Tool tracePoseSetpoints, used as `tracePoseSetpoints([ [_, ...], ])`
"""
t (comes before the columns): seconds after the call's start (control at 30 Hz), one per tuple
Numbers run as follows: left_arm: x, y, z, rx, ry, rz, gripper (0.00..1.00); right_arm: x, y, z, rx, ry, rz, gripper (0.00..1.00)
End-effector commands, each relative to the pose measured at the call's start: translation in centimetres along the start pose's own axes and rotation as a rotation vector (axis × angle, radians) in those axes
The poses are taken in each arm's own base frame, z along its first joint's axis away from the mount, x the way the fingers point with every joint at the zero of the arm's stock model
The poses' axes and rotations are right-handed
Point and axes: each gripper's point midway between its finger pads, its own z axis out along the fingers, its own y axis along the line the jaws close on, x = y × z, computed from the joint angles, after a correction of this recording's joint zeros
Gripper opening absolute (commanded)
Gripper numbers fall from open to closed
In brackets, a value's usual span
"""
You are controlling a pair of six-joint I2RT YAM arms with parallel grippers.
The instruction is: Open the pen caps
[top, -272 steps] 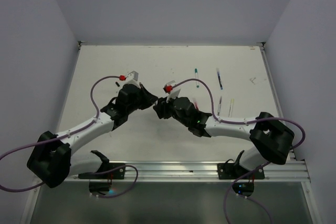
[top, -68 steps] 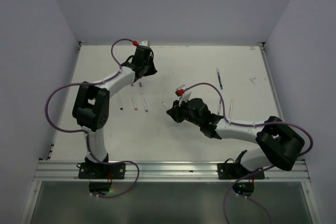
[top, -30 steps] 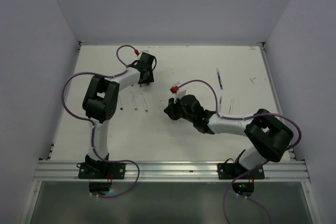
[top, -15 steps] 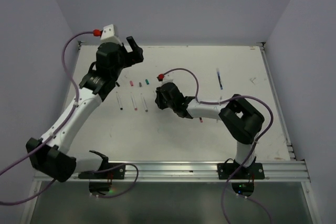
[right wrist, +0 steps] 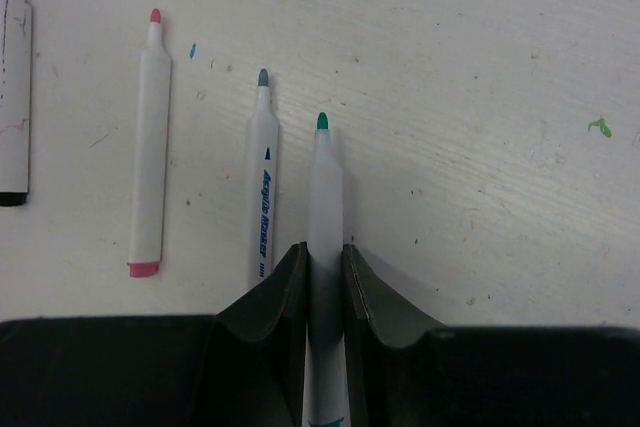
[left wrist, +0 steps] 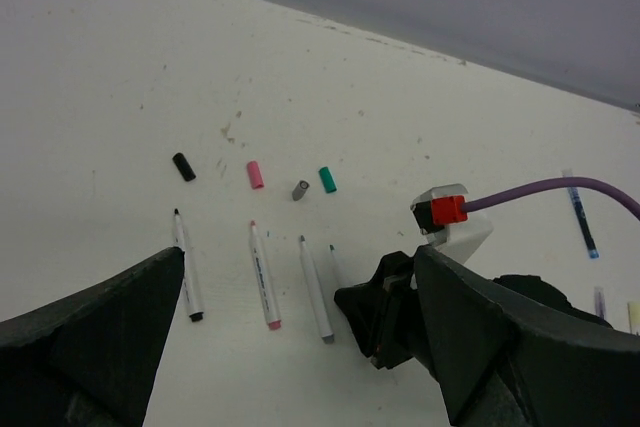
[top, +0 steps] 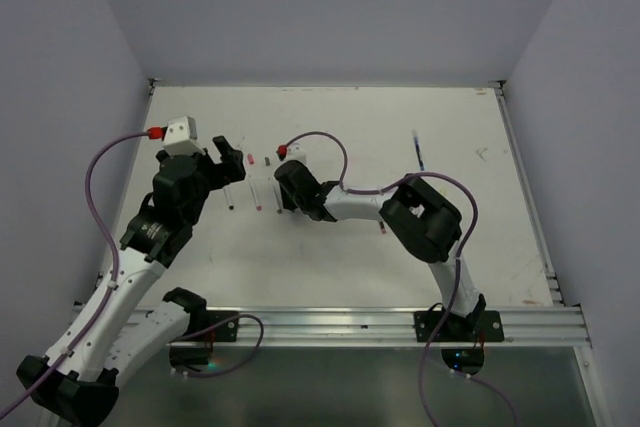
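Three uncapped white pens lie side by side, tipped black (left wrist: pixel 186 277), pink (left wrist: pixel 264 275) and grey (left wrist: pixel 315 287). Just beyond them sit loose pen caps: black (left wrist: pixel 183 166), pink (left wrist: pixel 255 174), grey (left wrist: pixel 301 189) and green (left wrist: pixel 327 179). My right gripper (right wrist: pixel 322 247) is shut on a fourth pen, green-tipped (right wrist: pixel 322 182), laid right of the grey-tipped pen (right wrist: pixel 262 187) against the table. My left gripper (top: pixel 225 155) hangs open and empty above the row's left end.
A blue pen (top: pixel 418 150) lies at the far right of the table, with a small reddish piece (top: pixel 382 229) by the right arm's elbow. The right arm (top: pixel 420 212) stretches across the table's middle. A pale scrap (top: pixel 482 154) is near the right edge.
My left gripper opened, rose and drew back toward the near left, leaving the green cap in the cap row. My right gripper carried the green-tipped pen leftward to the pen row.
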Motion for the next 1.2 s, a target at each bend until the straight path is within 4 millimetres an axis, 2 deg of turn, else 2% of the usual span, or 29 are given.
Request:
tracePoseSetpoints([
  [0.0, -0.3, 0.8, -0.3, -0.013, -0.045, 0.023, 1.0, 0.3, -1.1, 0.9, 0.081, -0.001, 0.021, 0.2],
  [0.1, -0.1, 0.6, -0.2, -0.004, -0.032, 0.023, 1.0, -0.1, -1.9, 0.9, 0.123, -0.025, 0.026, 0.27],
  [0.17, 0.1, 0.5, -0.1, 0.003, -0.027, 0.021, 1.0, -0.4, -2.2, 0.9, 0.142, -0.038, 0.026, 0.28],
  [0.2, 0.3, 0.4, 0.0, 0.006, -0.023, 0.021, 1.0, -0.6, -2.3, 0.9, 0.149, -0.045, 0.027, 0.32],
  [0.37, 0.9, 0.2, 0.2, 0.017, -0.002, 0.023, 1.0, -1.8, -2.1, -0.2, 0.131, -0.074, 0.033, 0.44],
  [0.4, 0.8, 0.2, 0.2, 0.017, -0.005, 0.023, 1.0, -3.1, -1.7, -1.3, 0.11, -0.102, 0.035, 0.47],
  [0.43, 0.8, 0.2, 0.2, 0.02, -0.004, 0.023, 1.0, -3.9, -1.3, -2.1, 0.085, -0.117, 0.04, 0.55],
  [0.5, 0.8, 0.0, 0.2, 0.03, -0.005, 0.029, 1.0, -4.5, -1.5, -3.5, 0.075, -0.129, 0.012, 0.63],
  [0.53, 0.8, -0.1, 0.2, 0.038, -0.005, 0.031, 1.0, -6.0, -1.3, -5.2, 0.062, -0.158, 0.012, 0.69],
  [0.57, 0.9, -0.5, 0.2, 0.055, 0.002, 0.036, 1.0, -6.0, -2.0, -5.8, 0.079, -0.158, 0.0, 0.74],
  [0.6, 1.0, -0.5, 0.3, 0.06, 0.006, 0.038, 1.0, -7.4, -2.1, -7.6, 0.075, -0.191, -0.001, 0.77],
  [0.63, 1.2, -0.8, 0.4, 0.071, 0.012, 0.04, 1.0, -6.7, -3.2, -8.0, 0.098, -0.175, -0.015, 0.82],
  [0.67, 1.4, -1.1, 0.4, 0.091, 0.022, 0.044, 1.0, -7.0, -4.2, -8.7, 0.115, -0.18, -0.017, 0.84],
  [0.7, 1.7, -1.3, 0.6, 0.1, 0.034, 0.047, 1.0, -7.1, -5.0, -9.1, 0.131, -0.183, -0.012, 0.85],
  [0.77, 2.1, -2.1, 0.7, 0.144, 0.051, 0.055, 1.0, -6.0, -7.5, -10.5, 0.19, -0.15, -0.023, 0.86],
  [0.8, 2.2, -2.3, 0.8, 0.158, 0.058, 0.058, 1.0, -6.0, -9.2, -10.8, 0.231, -0.145, -0.012, 0.86],
  [0.87, 2.8, -3.0, 1.0, 0.195, 0.085, 0.065, 1.0, -4.3, -11.6, -11.6, 0.264, -0.096, -0.004, 0.86],
  [0.9, 3.0, -3.2, 1.0, 0.203, 0.09, 0.064, 1.0, -4.0, -13.3, -11.6, 0.272, -0.075, 0.031, 0.85],
  [0.93, 3.2, -3.3, 1.2, 0.207, 0.099, 0.064, 1.0, -2.3, -14.8, -11.7, 0.287, -0.033, 0.045, 0.83],
  [1.0, 3.4, -3.6, 1.2, 0.225, 0.104, 0.059, 1.0, -2.0, -17.0, -12.3, 0.294, -0.02, 0.105, 0.76],
  [1.03, 3.4, -3.7, 1.3, 0.228, 0.102, 0.058, 1.0, -0.8, -17.9, -12.4, 0.306, 0.002, 0.109, 0.73],
  [1.1, 3.4, -3.9, 1.2, 0.239, 0.104, 0.056, 1.0, -0.4, -18.8, -12.9, 0.307, 0.009, 0.111, 0.65],
  [1.17, 3.4, -4.0, 1.3, 0.246, 0.107, 0.056, 1.0, 0.6, -19.0, -13.0, 0.298, 0.035, 0.105, 0.63],
])
